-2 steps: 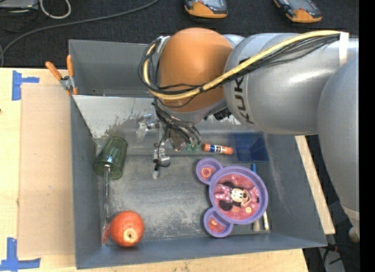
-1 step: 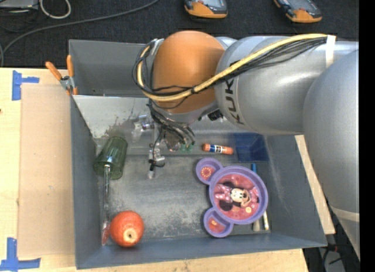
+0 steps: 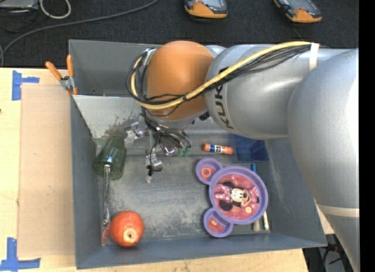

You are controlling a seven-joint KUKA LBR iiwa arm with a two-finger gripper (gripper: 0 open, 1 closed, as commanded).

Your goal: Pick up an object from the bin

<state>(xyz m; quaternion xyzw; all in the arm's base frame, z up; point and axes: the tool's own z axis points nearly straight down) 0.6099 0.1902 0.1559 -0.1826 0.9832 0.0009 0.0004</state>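
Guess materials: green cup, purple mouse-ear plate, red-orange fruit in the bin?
Green cup: tinted translucent plastic or glass, glossy; the body looks see-through. Purple mouse-ear plate: probably moulded plastic, smooth, with a printed cartoon mouse. Red-orange fruit: apple-like, slightly shiny skin; real or plastic cannot be told.
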